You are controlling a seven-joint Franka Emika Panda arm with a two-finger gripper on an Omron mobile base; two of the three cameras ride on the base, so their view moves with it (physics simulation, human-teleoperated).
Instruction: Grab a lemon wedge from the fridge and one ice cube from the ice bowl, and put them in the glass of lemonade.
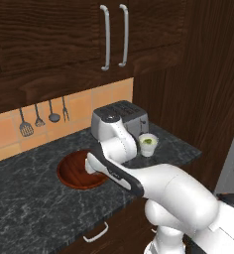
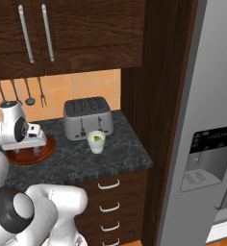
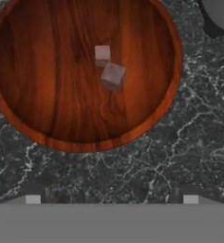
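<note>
Hovering above the ice bowl (image 2: 26, 153), the hand (image 2: 30, 150) points straight down with its two fingers spread wide and nothing between them. From the right base view the fingers hang over the bowl's near side, just above its rim. The left base view shows the hand reaching over the bowl, and it gives the clearest look at the ice bowl (image 1: 72, 173) as a round reddish-brown dish on the dark marble counter (image 1: 29, 208), left of the toaster (image 1: 124, 115).

Looking down from the hand view, the ice bowl (image 3: 42, 137) holds two pale ice cubes (image 3: 112, 76) near its middle, touching at a corner, which neither base view lets you make out. The fingertips (image 3: 33, 199) stand at the bottom of that view, over bare counter just outside the rim.

The glass of lemonade (image 2: 96, 141) stands in front of the toaster, apart from the bowl, with pale green liquid inside. The fridge (image 2: 207, 125) shows its grey door and black dispenser panel at the right of the right base view; the left base view catches just a grey sliver of it.
</note>
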